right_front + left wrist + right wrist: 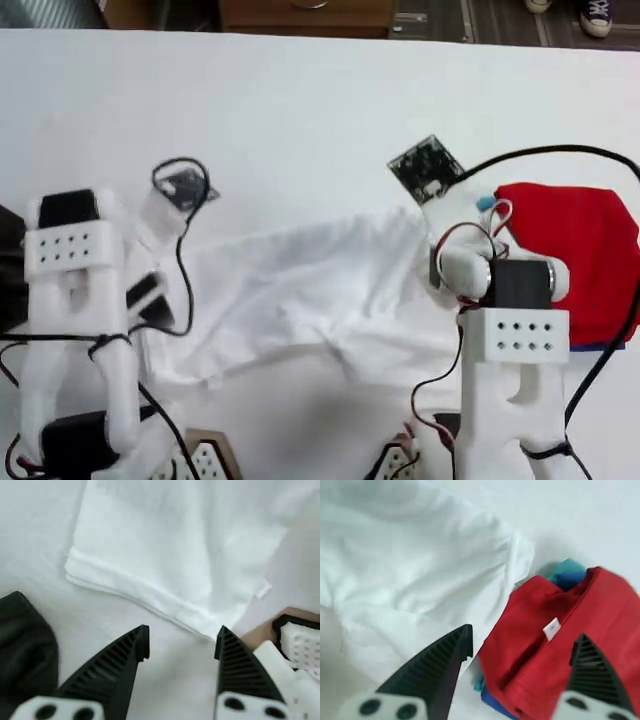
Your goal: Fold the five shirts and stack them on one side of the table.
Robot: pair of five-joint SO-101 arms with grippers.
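Note:
A crumpled white shirt (300, 290) lies spread across the middle of the table. Its hemmed edge (150, 597) is just ahead of my left gripper (183, 637), which hangs open above the bare tabletop near the shirt's left end. A folded red shirt (585, 260) lies at the right side, on top of blue and teal cloth (565, 575). My right gripper (525, 635) is open over the spot where the white shirt (395, 565) meets the red shirt (570, 645). Neither gripper holds anything.
A dark cloth (22, 645) lies beside my left gripper, at the table's left edge (8, 235). Both arm bases and their cables stand along the front edge (400, 460). The table's far edge (300, 35) runs behind the shirts.

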